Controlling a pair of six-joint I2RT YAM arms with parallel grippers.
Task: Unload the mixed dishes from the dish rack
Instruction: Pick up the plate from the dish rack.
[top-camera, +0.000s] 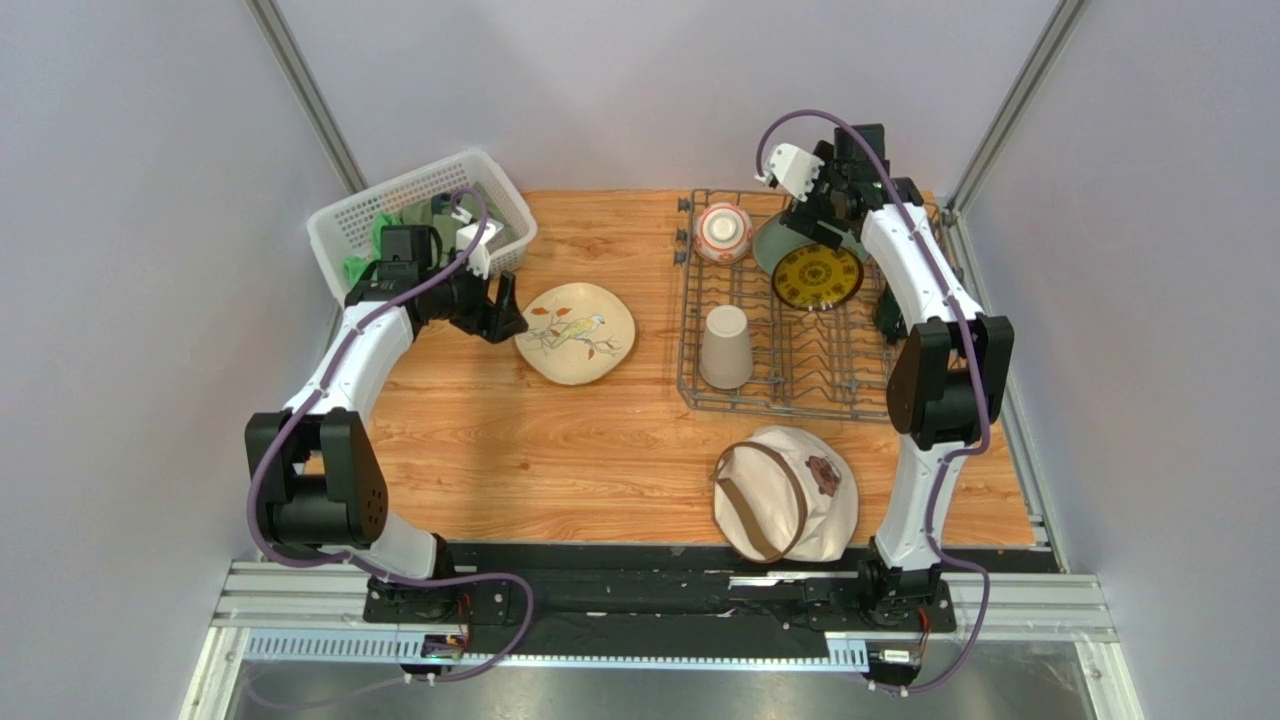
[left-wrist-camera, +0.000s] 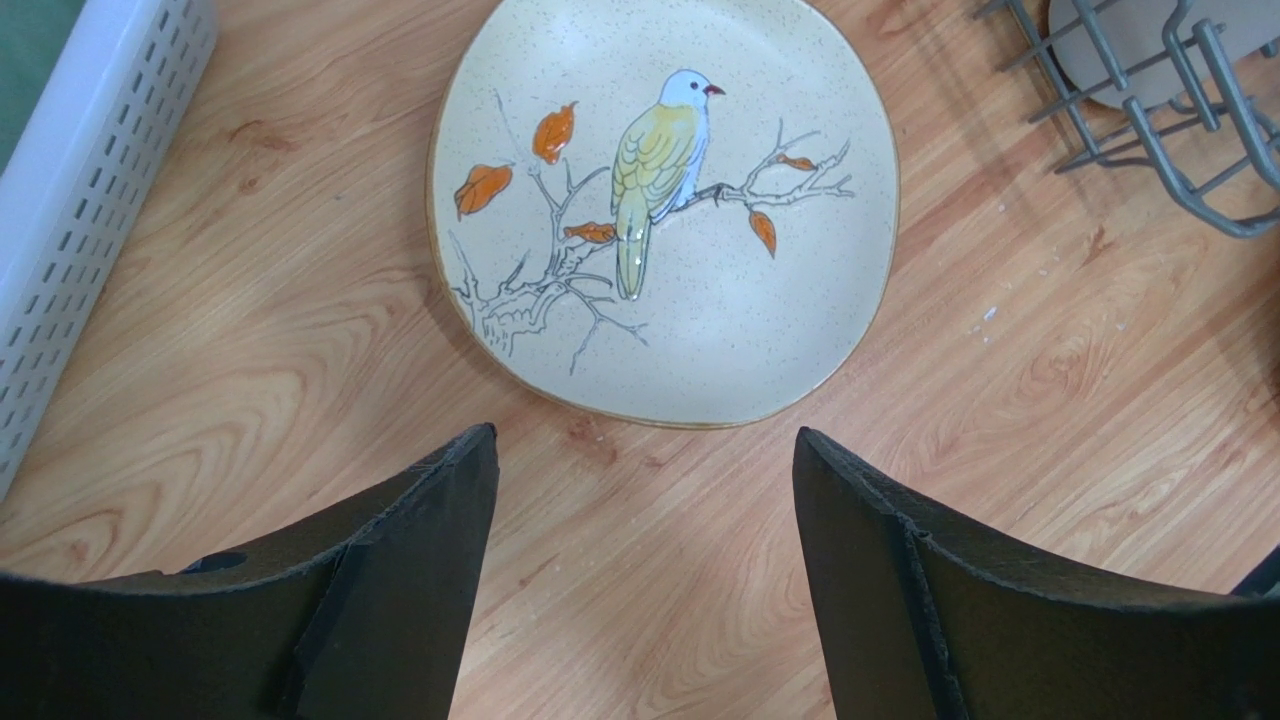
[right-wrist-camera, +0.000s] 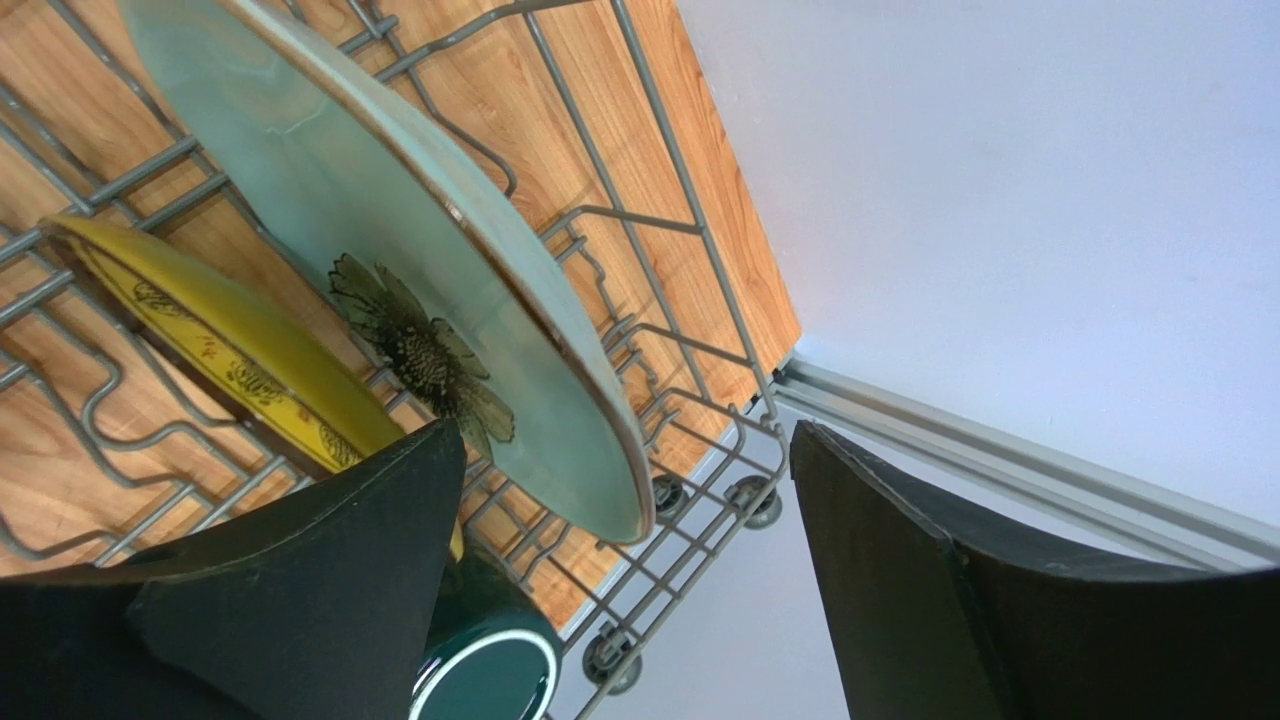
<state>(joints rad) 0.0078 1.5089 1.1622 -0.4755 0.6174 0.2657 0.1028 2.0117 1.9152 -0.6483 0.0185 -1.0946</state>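
Both pincers spread, gripping nothing.
The cream plate (left-wrist-camera: 661, 210) lies on the worktop (left-wrist-camera: 1052, 420) just ahead of the left pincer (left-wrist-camera: 639, 443); the pale green plate (right-wrist-camera: 346, 180), tilted in the dish rack (top-camera: 796, 368), seemingly reaches into the right pincer (right-wrist-camera: 628, 432)'s gap.

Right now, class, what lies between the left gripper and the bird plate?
Only bare table separates the left gripper from the bird plate, shown in the left wrist view.

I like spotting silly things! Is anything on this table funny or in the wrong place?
Yes: a hat lies on the table just in front of the rack, while most other things there are dishes. Nothing looks spilled or broken. The bird plate lies flat and whole.
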